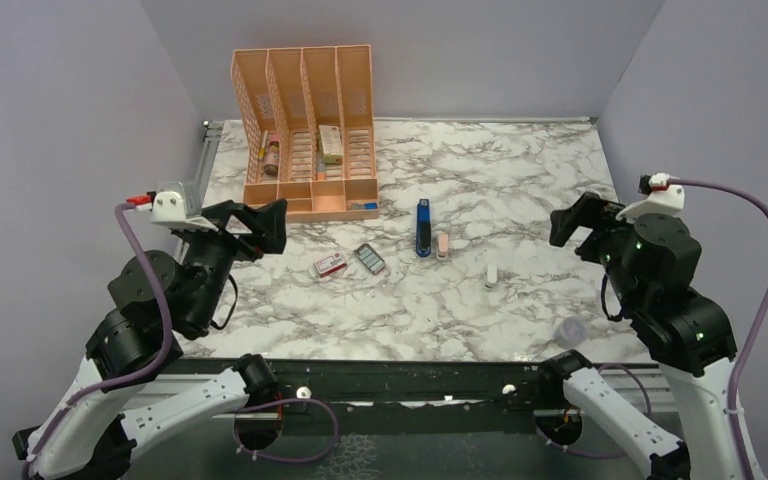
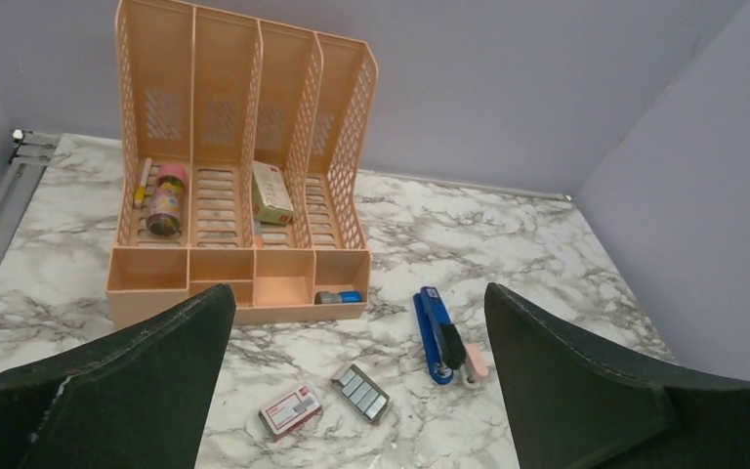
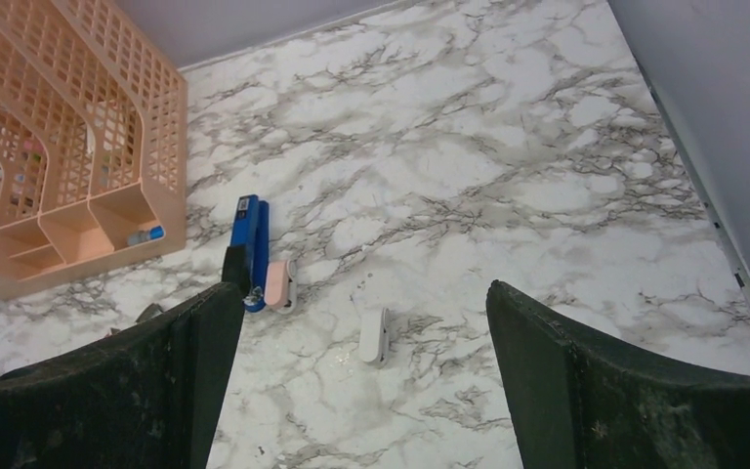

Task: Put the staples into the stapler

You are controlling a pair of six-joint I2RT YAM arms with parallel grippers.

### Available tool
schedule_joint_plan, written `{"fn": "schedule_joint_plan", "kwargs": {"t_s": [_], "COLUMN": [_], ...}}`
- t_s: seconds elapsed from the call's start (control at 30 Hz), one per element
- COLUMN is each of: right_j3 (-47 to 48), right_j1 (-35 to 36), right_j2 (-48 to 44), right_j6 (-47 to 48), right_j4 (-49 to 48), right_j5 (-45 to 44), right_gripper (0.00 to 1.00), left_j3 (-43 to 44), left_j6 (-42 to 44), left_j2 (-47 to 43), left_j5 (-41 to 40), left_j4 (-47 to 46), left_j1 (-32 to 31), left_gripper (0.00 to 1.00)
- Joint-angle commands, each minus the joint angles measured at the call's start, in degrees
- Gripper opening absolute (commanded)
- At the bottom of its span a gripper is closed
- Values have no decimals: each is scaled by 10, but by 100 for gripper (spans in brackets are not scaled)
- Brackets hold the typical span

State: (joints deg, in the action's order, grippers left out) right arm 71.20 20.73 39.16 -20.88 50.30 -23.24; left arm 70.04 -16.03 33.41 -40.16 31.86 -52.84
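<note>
Left of the stapler [image 2: 437, 335], staples [image 2: 360, 392] show from left wrist, not right; left hand [image 1: 268, 225] and right hand [image 1: 572, 222] spread

Left gripper [image 2: 356, 293] jaws wide apart. Ahead between fingers: red box [image 2: 290, 410], staples tray [image 2: 360, 393] just beside it. Stapler [image 2: 437, 334] nearer right finger, pink eraser [image 2: 475, 366] alongside. Orange organizer [image 2: 239, 176] farther ahead.

Staple tray [image 1: 370, 259] btwn box [image 1: 330, 264] (left) & stapler [image 1: 423, 228] (right), organizer [image 1: 290, 208] behind.
</note>
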Motion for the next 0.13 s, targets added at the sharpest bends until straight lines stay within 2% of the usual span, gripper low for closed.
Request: {"fn": "schedule_joint_plan", "kwargs": {"t_s": [0.0,0.1], "right_j3": [2,-1], "right_j1": [1,1], "right_j2": [-10,-10], "right_j6": [8,11], "right_j4": [15,13], "right_j5": [-22,-27], "right_gripper": [100,100], "left_j3": [6,3], "left_j6": [-4,-10], "left_j2": [3,7], "left_j5": [-33,-33], "left_j4": [53,55], "left_j1": [2,2], "left_gripper": [99,99]}}
